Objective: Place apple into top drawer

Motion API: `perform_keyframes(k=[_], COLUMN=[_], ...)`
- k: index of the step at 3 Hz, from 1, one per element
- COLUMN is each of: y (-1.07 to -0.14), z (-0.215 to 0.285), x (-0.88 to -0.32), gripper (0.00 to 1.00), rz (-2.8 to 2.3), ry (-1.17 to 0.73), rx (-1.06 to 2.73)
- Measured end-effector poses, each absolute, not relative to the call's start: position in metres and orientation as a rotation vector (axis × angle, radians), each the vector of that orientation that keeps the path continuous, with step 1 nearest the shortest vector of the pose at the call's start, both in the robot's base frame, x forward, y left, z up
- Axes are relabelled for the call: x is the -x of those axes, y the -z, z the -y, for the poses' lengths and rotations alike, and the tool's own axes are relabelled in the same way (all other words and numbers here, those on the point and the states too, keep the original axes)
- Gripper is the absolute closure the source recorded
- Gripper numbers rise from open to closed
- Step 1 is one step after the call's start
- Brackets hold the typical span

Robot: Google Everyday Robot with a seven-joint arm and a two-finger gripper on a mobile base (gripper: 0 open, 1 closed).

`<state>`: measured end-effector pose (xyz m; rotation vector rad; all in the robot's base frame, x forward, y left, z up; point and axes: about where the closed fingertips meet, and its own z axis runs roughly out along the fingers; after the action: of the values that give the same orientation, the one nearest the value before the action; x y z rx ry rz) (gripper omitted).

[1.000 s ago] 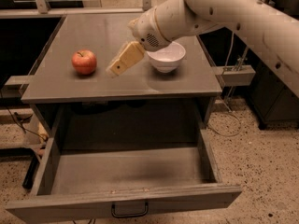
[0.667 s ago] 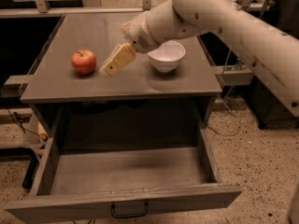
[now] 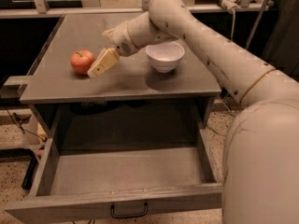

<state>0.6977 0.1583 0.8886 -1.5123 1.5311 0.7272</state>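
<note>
1. Small round red-orange apple (image 3: 82,61) sits on the left of the flat grey tabletop (image 3: 60,85), not picked up yet
2. Cream-tipped gripper (image 3: 103,63) is low, just beside the apple's right side, looks lined up for a grab; can't tell if it's apart or together
3. Wide grey top drawer (image 3: 126,171) is pulled out below, ready for the drop; the round white bowl (image 3: 165,56) stands clear on the right

A grey table (image 3: 140,85) stands on a speckled terrazzo floor (image 3: 11,195) in dim, warm light. A pale rail (image 3: 56,12) runs along the far side, and dark furniture (image 3: 286,36) fills the far right.
</note>
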Motion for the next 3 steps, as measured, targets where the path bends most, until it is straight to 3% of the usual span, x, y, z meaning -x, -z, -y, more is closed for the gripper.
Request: perform_keyframes(k=[3], y=[-0.874], z=[-0.199], x=[-0.700], gripper=[0.00], rz=[-1.511], ry=[-0.794], rx=[1.529])
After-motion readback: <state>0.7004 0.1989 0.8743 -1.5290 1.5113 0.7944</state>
